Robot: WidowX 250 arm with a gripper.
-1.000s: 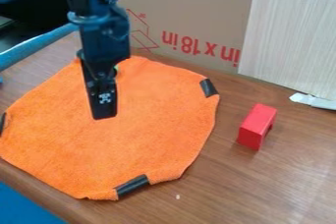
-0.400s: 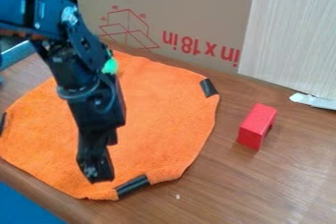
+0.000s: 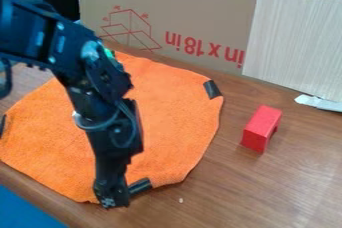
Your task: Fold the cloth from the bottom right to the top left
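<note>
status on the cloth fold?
Jaws at cloth's near edge, beside the black patch. Orange cloth spread on table, fold not yet made. Red block off to the right, clear of cloth.

Place: robotics lab or workshop, which of the two unclear | Signs: black jointed robot arm (image 3: 70, 42) over brown wood-grain table (image 3: 287, 182); upright brown cardboard sheet (image 3: 187, 2) and pale streaked rectangular panel (image 3: 294, 37) behind
</note>
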